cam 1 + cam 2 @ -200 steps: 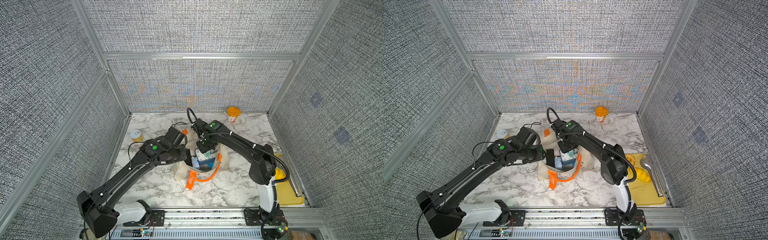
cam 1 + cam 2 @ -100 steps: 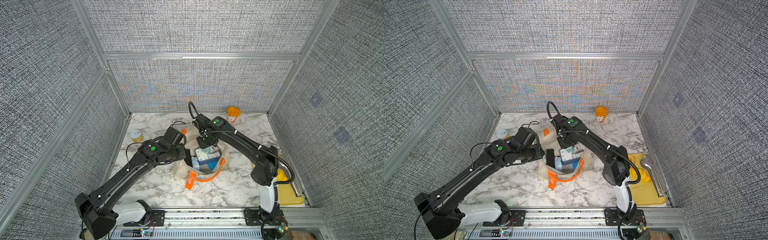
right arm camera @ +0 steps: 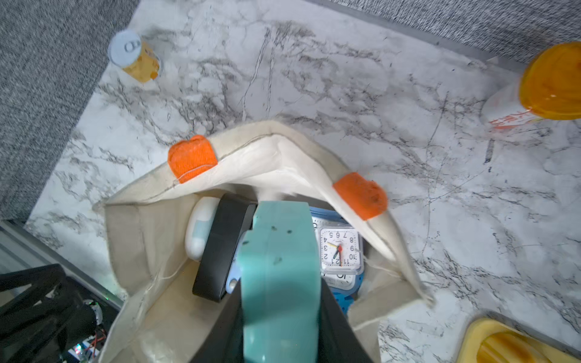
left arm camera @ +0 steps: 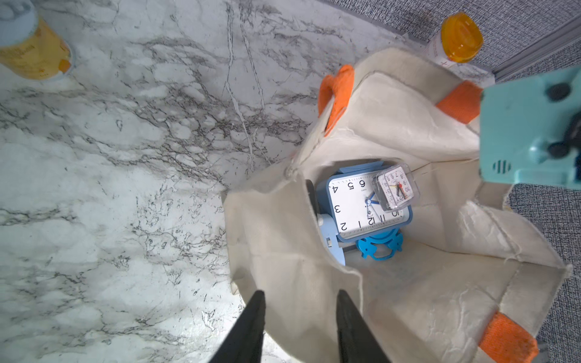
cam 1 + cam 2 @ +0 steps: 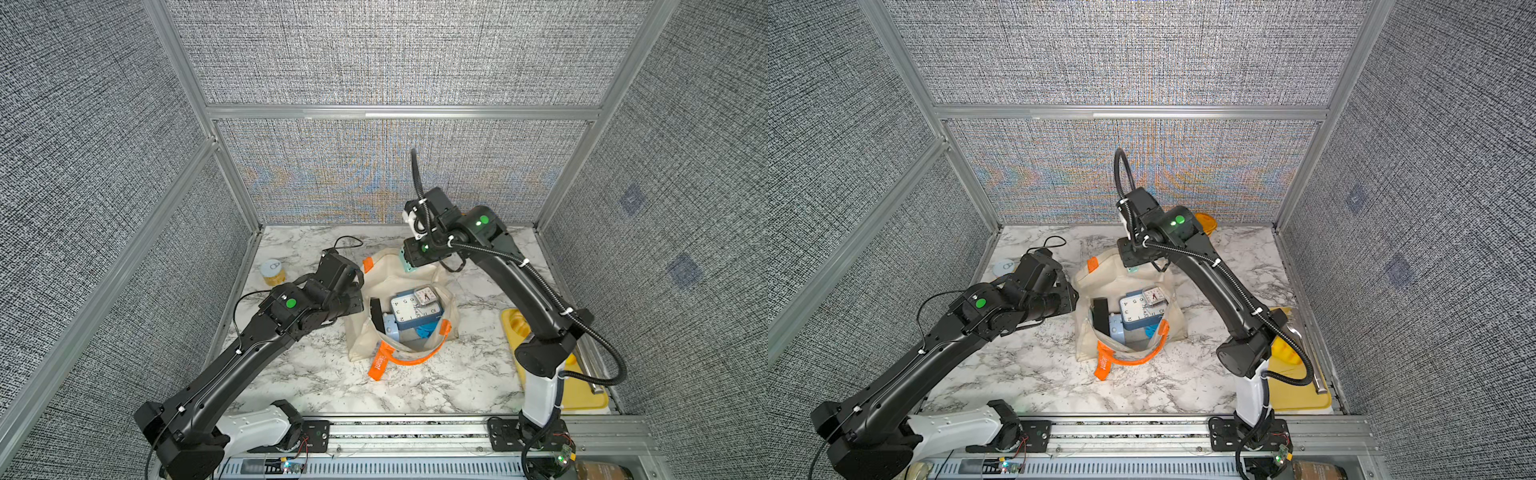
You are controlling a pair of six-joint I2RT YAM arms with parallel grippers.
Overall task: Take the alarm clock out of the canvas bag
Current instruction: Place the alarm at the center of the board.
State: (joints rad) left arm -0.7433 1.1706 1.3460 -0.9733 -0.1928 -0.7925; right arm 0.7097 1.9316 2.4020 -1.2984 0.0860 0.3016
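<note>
The cream canvas bag [image 5: 399, 274] [image 5: 1113, 286] stands open mid-table, its orange handle [image 5: 411, 359] trailing toward the front. My right gripper [image 3: 279, 301] [image 5: 419, 253] is shut on a mint-green alarm clock [image 3: 279, 267] [image 4: 528, 125], held in the air above the bag's far rim. Inside the bag lie a blue clock with a white face [image 4: 355, 204] [image 5: 411, 311], a small clear clock [image 4: 396, 187] and a black item [image 3: 220, 248]. My left gripper [image 4: 300, 295] [image 5: 353, 299] is open at the bag's left rim, with the bag and clocks showing beyond the fingers.
A yellow can with a pale lid [image 5: 272, 272] stands at the left wall. An orange-lidded jar [image 5: 1204, 222] is at the back, behind the right arm. A yellow tray [image 5: 582, 395] with a metal tool [image 5: 1308, 357] lies along the right edge.
My right gripper has risen out of the bag with the mint-green clock and drifted toward the back. The left gripper's jaws have widened.
</note>
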